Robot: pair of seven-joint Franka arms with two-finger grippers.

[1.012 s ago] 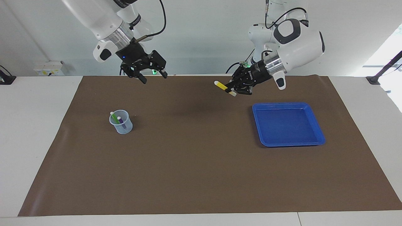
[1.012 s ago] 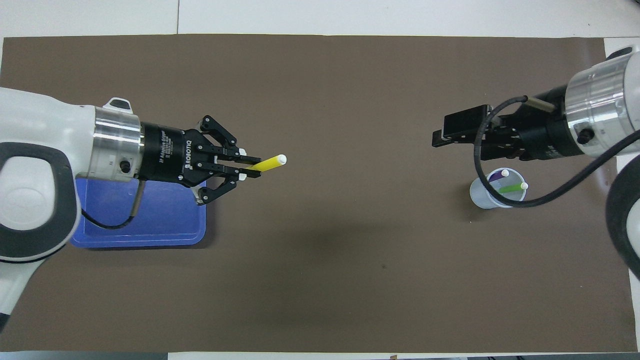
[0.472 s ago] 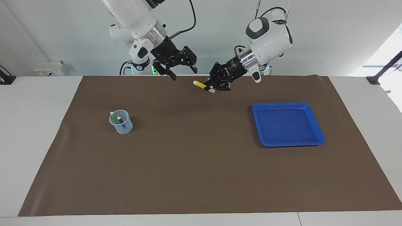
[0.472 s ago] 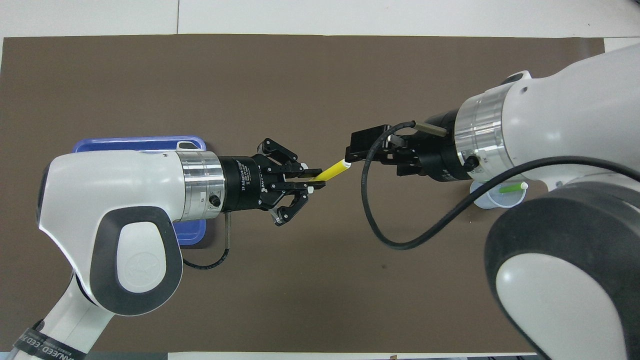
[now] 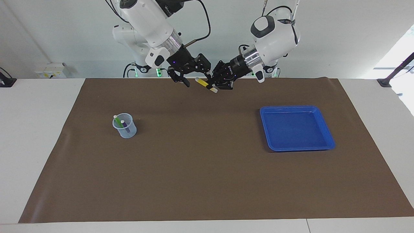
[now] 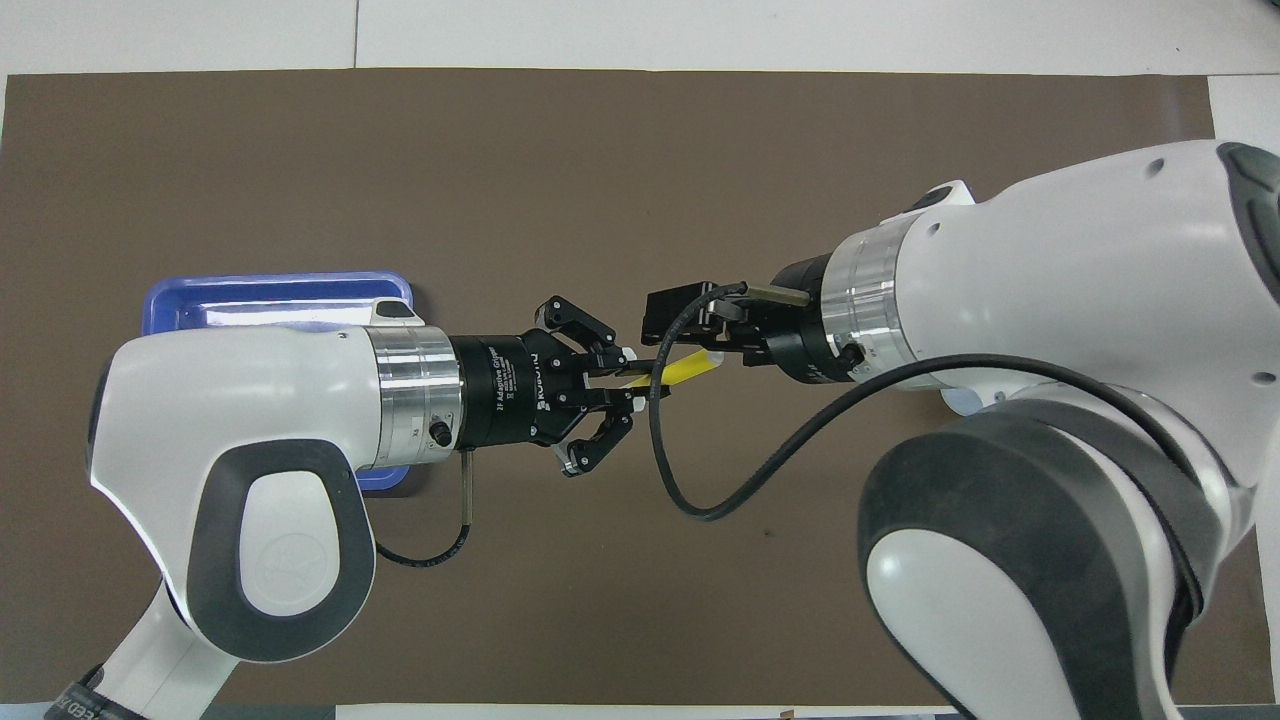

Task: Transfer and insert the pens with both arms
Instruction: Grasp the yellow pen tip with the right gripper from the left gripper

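Both large white arms meet in the air above the brown mat at the robots' end of the table, their black two-finger grippers pointing at each other. The left gripper is clenched on the short yellow pen with pale whitish ends, gripping it near one end so that the rest of the stick juts out toward the right arm, tilted a little with its free tip higher. The right gripper hangs at that free tip with its fingers spread apart; in the facing view one finger points down beside the tip and the other sits close to the left gripper, so the pen's end lies between them, though I cannot tell whether either finger touches it. Toward the right arm's end of the table, a small clear plastic cup stands upright on the mat, and the green pen and the purple pen lean inside it with their pale ends up; in the overhead view the right arm covers nearly all of this cup. Toward the left arm's end lies a shallow square blue plastic tray flat on the mat, well apart from the cup and partly hidden under the left arm in the overhead view.
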